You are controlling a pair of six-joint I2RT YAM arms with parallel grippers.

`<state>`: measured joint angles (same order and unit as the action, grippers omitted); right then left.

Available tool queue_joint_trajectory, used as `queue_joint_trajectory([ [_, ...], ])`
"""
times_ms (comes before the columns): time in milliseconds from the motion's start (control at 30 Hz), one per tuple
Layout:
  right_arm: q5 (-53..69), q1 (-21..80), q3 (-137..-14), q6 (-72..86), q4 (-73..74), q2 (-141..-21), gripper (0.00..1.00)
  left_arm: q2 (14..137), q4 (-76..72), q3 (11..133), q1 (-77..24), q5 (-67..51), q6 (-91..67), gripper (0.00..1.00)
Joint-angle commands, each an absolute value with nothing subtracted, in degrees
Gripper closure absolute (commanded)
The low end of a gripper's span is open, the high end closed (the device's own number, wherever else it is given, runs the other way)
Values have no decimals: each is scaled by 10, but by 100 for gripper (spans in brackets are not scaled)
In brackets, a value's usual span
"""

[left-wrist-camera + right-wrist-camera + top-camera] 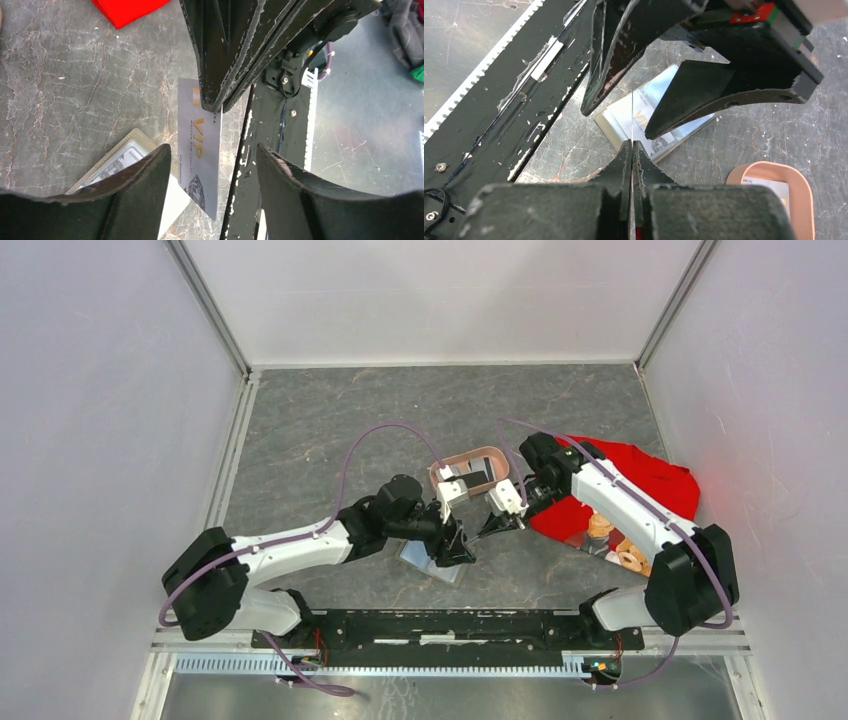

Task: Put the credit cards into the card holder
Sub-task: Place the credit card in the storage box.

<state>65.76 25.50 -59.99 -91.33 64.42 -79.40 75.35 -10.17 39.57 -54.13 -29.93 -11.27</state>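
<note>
Right gripper [631,146] is clamped on a thin silvery VIP credit card [199,147], left gripper [214,150] gaping around it; I'd grab squarely, then aim for the olive folding card holder [136,136].

bright, flat, even light from overhead, no harsh shadows, just a faint soft one right around the card holder [440,570], whitish sheen on its clear pockets in the right wrist view, stuff nearest both wrist lenses kinda blurry, top view sharp

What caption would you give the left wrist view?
The right tool holds a silver VIP card between the jaws of the open left tool; the holder lies lower left.
</note>
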Motion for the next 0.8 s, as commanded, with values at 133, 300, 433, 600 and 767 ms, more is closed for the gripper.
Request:
queue_joint_trajectory([
  [133,651,256,-634,-821,601,-815,100,791,-44,456,-544,-289,-54,56],
  [300,642,255,-640,-751,556,-822,100,821,-14,484,-536,-266,-57,98],
  [433,627,246,-654,-662,498,-829,66,817,-26,483,-512,-262,-76,98],
  [600,626,178,-724,-586,466,-854,37,816,-86,469,-425,-295,-144,98],
  [767,612,141,-752,-465,357,-879,40,889,-187,494,-318,-323,-287,98],
])
